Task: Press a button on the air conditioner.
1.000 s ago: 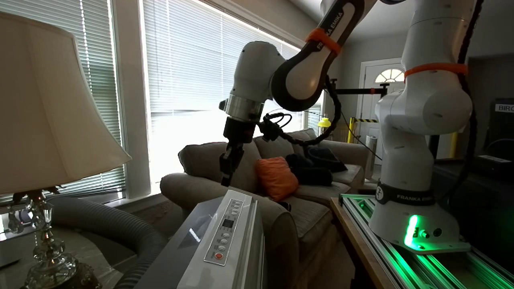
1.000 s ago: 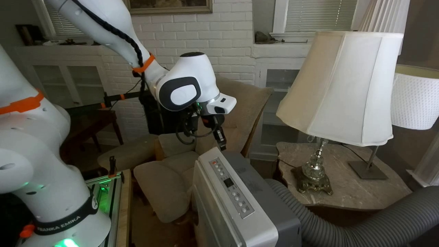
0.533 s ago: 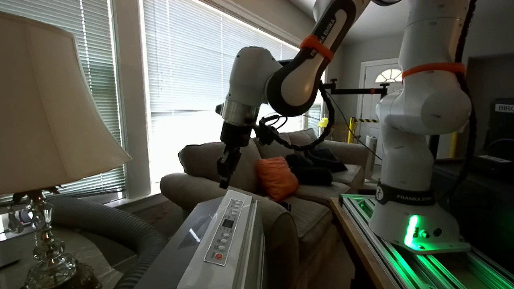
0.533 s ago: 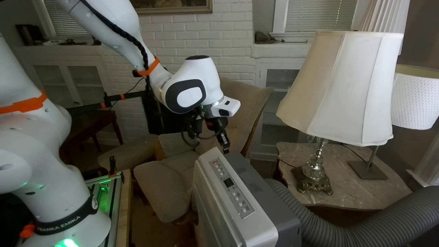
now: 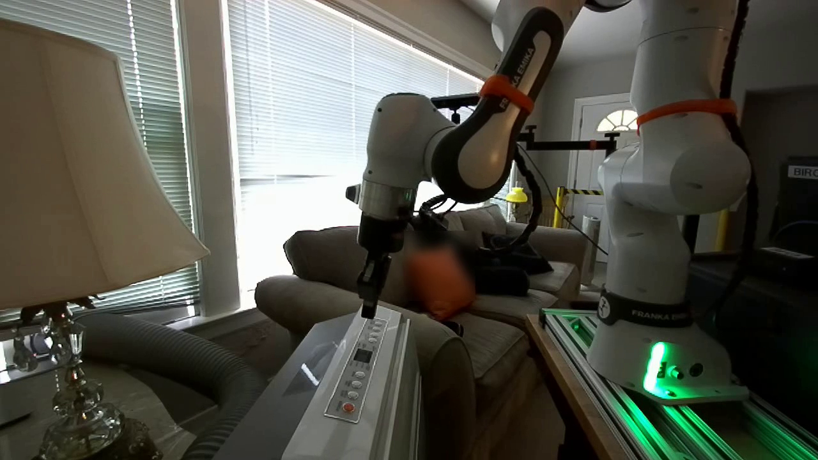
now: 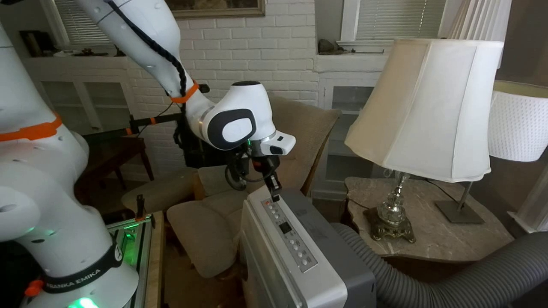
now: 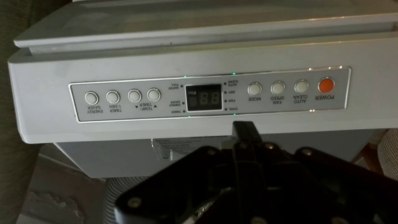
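Side table: marble-look top, wavy edge, brownish-grey with pale veins; I have it in both exterior views.
On the tabletop: crystal-stemmed table lamp, upright on an ornate foot; near it a flat square lamp base and a thin dark cord.
Robot bench: wooden edge; aluminium rails on top, my Panda's base seated on them.
Floor: brown, dim to me beside the bench.

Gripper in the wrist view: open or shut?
The gripper is shut: its fingertips meet with no visible gap between them.
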### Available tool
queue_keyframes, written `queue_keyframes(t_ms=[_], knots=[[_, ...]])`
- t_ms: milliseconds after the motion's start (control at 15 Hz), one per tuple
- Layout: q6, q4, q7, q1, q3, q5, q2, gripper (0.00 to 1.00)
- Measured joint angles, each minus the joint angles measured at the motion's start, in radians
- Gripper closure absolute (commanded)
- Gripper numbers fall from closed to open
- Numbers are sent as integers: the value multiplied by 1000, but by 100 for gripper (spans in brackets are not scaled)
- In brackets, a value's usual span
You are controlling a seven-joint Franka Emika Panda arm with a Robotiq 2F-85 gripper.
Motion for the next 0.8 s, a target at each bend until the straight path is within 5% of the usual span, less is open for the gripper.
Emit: queue_keyframes(t_ms=[800], knots=[[46, -23, 107, 4, 0, -122, 72, 100]])
